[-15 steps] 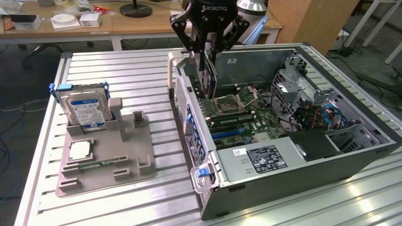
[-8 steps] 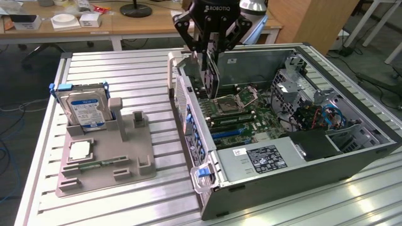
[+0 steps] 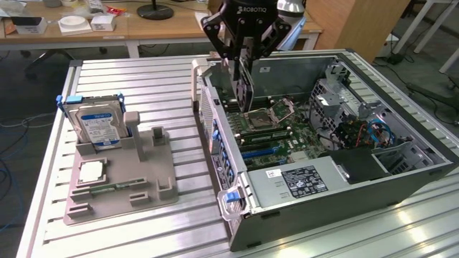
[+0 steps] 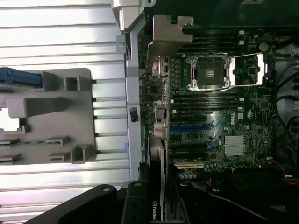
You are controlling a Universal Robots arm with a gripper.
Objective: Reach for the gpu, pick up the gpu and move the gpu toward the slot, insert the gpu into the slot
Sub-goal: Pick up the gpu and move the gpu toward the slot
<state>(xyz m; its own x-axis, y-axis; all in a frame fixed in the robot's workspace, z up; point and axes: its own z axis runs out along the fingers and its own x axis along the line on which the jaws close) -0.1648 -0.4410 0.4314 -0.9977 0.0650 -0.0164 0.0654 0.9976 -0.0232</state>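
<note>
The robot arm's end effector (image 3: 244, 58) is clamped on the gpu (image 3: 244, 83), gripping the dark card by its upper edge so that it hangs upright on edge over the far end of an open computer case (image 3: 416, 177). The case lies on its side on a slatted metal bench (image 3: 143, 75). Inside it, the green motherboard (image 3: 291, 134) faces up, with its silver processor socket (image 3: 259, 119) just beside the card's lower end. The slot (image 3: 259, 152), a long blue strip, lies on the nearer part of the board with nothing in it. In the wrist view, the end effector (image 4: 148, 206) holds the gpu (image 4: 155, 184) along the case's edge wall, with a logo showing on the card between the fingers. The blue slot (image 4: 189, 127) runs away from that wall across the board, and the open socket (image 4: 210, 72) lies beyond it. At the exterior view's left, a grey fixture (image 3: 154, 177) on the bench carries a hard drive (image 3: 97, 124) standing on edge.
</note>
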